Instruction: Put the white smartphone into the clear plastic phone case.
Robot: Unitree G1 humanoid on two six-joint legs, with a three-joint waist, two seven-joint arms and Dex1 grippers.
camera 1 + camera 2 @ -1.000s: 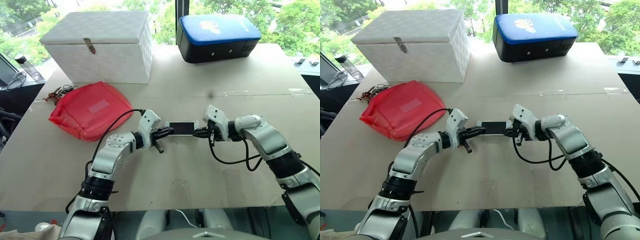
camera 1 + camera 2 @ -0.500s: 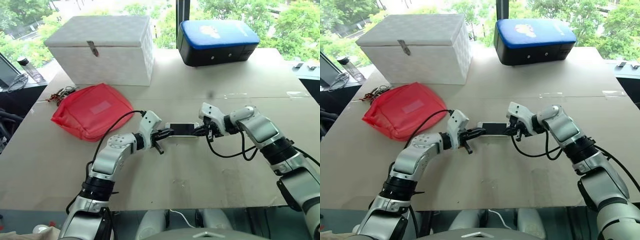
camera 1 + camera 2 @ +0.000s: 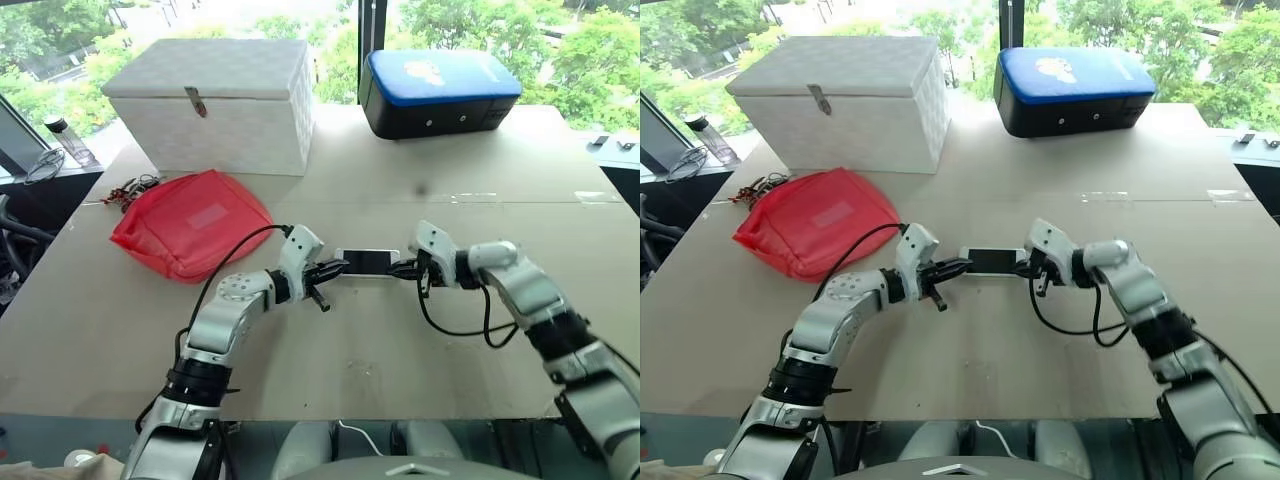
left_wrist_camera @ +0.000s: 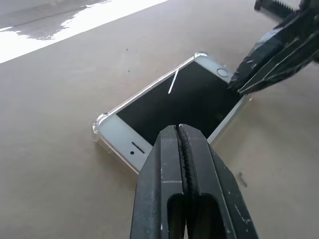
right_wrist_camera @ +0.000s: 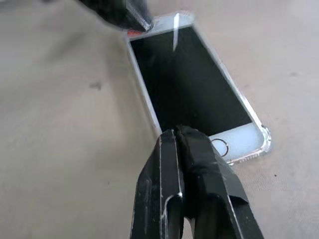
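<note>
Tabletop (image 3: pixel 350 340) — white smartphone (image 3: pixel 366 262) between grippers

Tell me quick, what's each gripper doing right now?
Left gripper: closed, empty, tip at one end of the phone.
Right gripper: closed, empty, tip at the phone's other end.

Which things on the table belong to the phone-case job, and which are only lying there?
Belong to the job: white smartphone; clear plastic phone case around it; left gripper; right gripper.

Only lying there: red pouch; white box; blue-topped case; keys.
</note>
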